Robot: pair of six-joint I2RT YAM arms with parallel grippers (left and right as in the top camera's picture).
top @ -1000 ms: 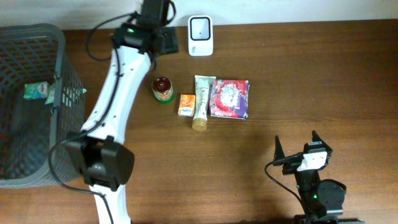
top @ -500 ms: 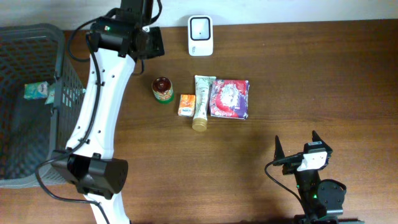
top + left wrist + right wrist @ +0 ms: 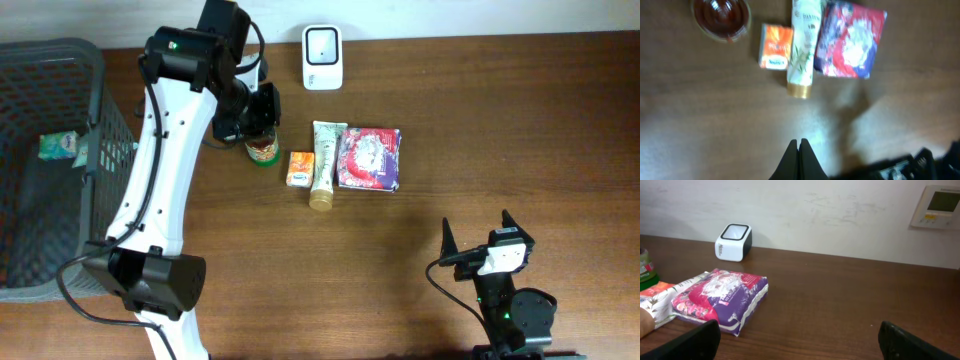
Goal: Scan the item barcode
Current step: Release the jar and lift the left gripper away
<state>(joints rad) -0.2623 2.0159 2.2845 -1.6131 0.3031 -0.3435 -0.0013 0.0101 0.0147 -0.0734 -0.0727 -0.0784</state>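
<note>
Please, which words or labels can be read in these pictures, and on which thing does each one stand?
"PANTENE", faint, on the cream tube.
Too blurred to read: the print on the orange box, the red-purple packet, the jar and the wall panel.

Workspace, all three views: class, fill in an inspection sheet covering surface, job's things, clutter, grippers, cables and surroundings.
Surface: brown wooden table.
Job's things: white scanner at the back; jar, orange box, tube and packet in a row before it.
Clutter: grey basket at left, small packs inside.
Grippers: left gripper shut, empty, above the table; right gripper open, empty.
Cables: black cable looping by the left arm; another by the right arm.
Surroundings: white wall, wall panel.
</note>
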